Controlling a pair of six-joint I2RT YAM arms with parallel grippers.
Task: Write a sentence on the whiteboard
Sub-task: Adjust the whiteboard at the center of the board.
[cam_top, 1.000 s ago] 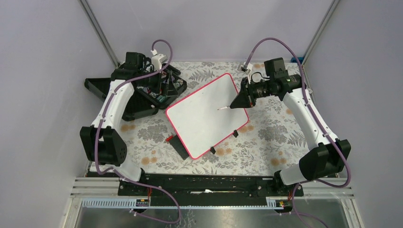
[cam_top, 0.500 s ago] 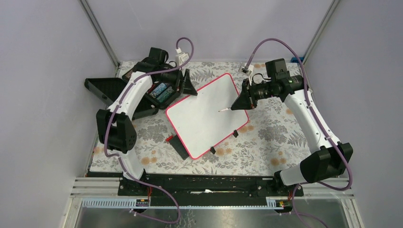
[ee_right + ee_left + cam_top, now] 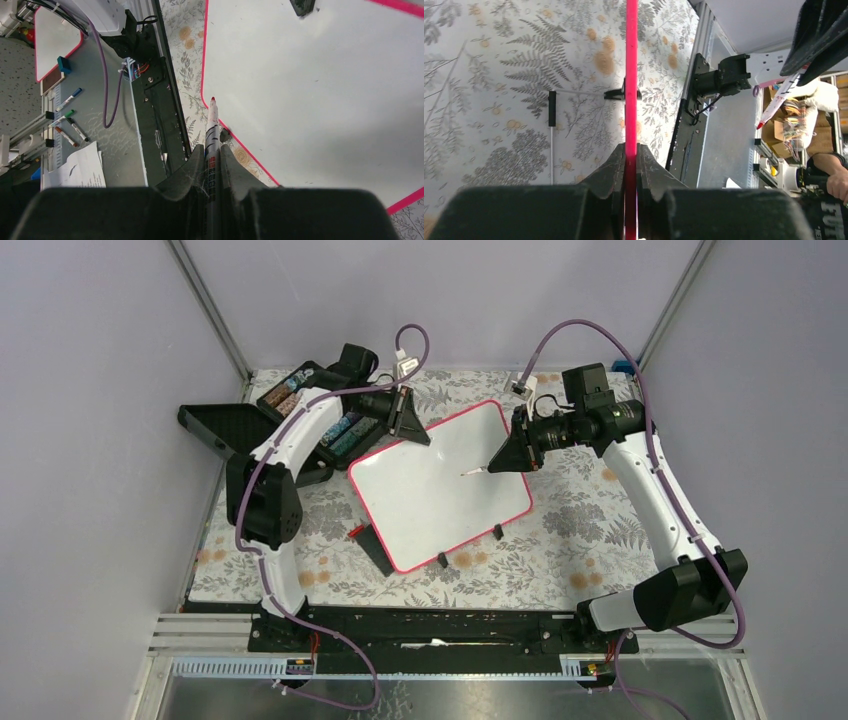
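The whiteboard (image 3: 440, 490), glossy white with a pink-red frame, lies tilted in the middle of the floral table. Its surface is blank and no sentence shows on it. My left gripper (image 3: 418, 437) is shut on the board's far left edge. In the left wrist view that edge is a pink line (image 3: 631, 75) running between the closed fingers of the left gripper (image 3: 631, 150). My right gripper (image 3: 499, 461) is shut on a red-tipped marker (image 3: 470, 470), whose tip hovers over the board's right half. The right wrist view shows the marker (image 3: 212, 130) in the right gripper (image 3: 212, 150), pointing along the board (image 3: 310, 90).
An open black case (image 3: 300, 425) holding blue cylinders sits at the back left under the left arm. A black eraser block (image 3: 376, 548) lies by the board's near left corner. Two black clip feet (image 3: 441, 560) stick out at the board's near edge. Metal rails run along the front.
The left arm swung from the black case over to the board's far left edge and its gripper closed on it. The board turned slightly. The right arm has hardly moved.
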